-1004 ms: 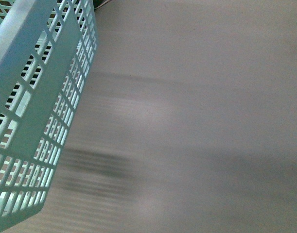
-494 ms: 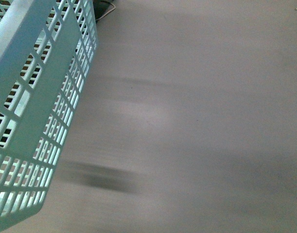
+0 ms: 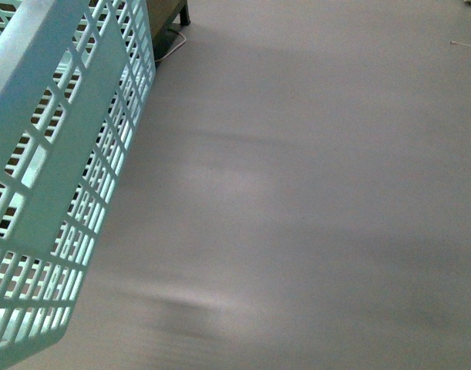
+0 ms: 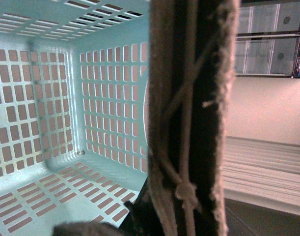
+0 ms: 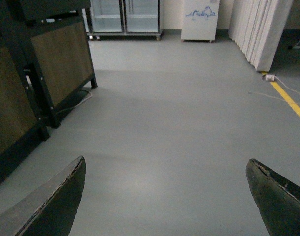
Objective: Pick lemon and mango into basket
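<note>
Since 1 s ago the floor has slid down the front view, baring a furniture foot — the robot seems to be driving. The basket rides tilted at left, apparently carried; lemon and mango unseen. Left gripper's jaws: cannot tell; right gripper jaws wide, empty.

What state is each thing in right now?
Basket: no fruit in its visible part.
Right claw: open, empty.
Left claw's padded finger: close to camera; open or shut unclear.
Lemon, mango: not in view.
</note>
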Controlling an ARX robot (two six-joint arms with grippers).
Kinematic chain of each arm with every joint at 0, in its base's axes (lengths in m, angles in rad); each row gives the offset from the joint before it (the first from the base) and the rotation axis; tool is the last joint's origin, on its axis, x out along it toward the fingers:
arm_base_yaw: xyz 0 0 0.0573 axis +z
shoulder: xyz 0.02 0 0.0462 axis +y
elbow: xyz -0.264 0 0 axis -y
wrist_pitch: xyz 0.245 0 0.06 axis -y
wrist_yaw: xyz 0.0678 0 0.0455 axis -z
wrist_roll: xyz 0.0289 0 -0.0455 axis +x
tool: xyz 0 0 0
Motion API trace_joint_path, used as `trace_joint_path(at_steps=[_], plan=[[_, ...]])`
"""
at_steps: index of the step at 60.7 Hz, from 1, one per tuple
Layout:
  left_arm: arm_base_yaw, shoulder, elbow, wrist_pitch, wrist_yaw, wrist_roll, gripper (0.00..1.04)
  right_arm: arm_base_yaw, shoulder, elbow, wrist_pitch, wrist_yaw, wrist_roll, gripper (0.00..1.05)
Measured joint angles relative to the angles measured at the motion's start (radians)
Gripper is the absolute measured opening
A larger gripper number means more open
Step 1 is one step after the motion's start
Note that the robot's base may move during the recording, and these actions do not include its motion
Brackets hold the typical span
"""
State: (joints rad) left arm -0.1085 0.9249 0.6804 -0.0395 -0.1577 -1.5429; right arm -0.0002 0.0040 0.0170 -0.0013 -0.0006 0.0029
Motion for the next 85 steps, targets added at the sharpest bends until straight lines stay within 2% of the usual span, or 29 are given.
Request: trace_joint_path(at_steps=[85], plan=[[0.0,0.0,0.002,0.0,0.0,0.0,0.05,0.0,0.0,0.0,0.0,0.0,0.0,0.96]])
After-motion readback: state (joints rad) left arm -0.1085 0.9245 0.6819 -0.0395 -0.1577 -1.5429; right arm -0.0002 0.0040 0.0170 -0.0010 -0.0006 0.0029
